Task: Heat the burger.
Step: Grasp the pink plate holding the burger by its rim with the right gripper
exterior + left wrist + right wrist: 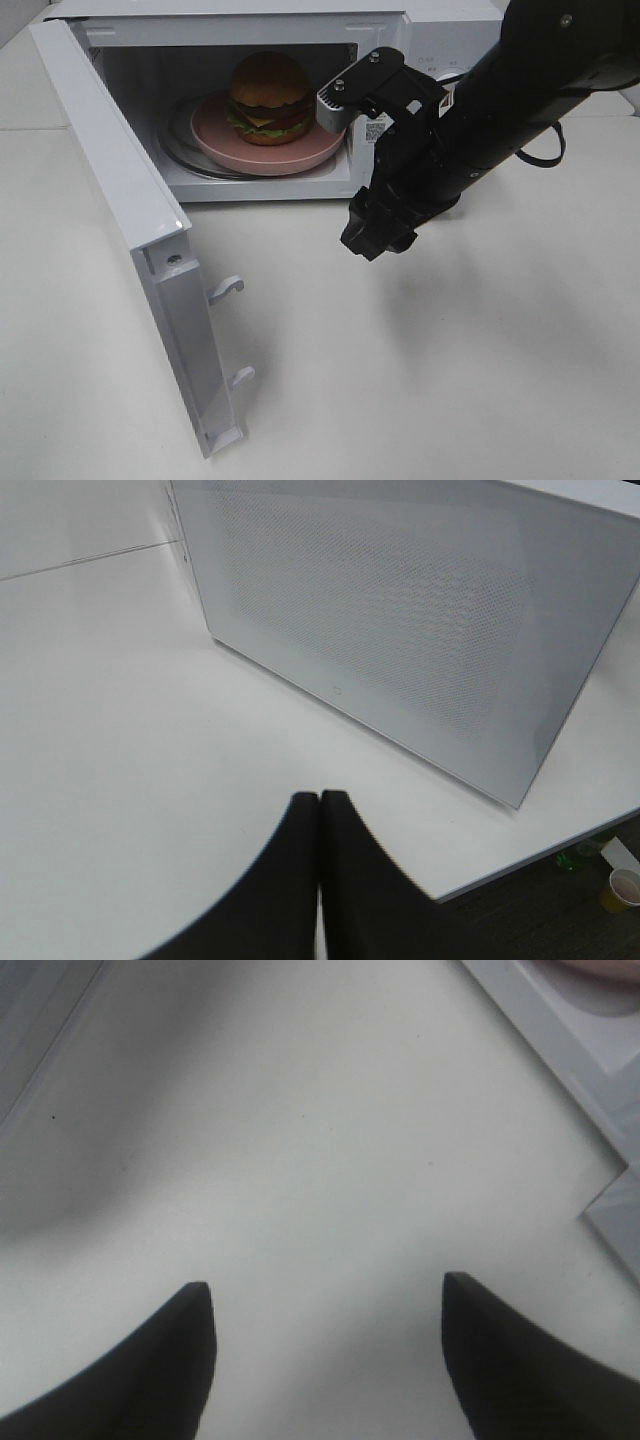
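Pink plate (300,157) inside open white microwave (270,188)

A white table (450,380) carries an open-doored microwave (260,188).

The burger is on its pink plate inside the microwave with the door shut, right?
Not shut. The burger sits on the pink plate inside the microwave, but the door stands wide open, as the exterior high view shows.
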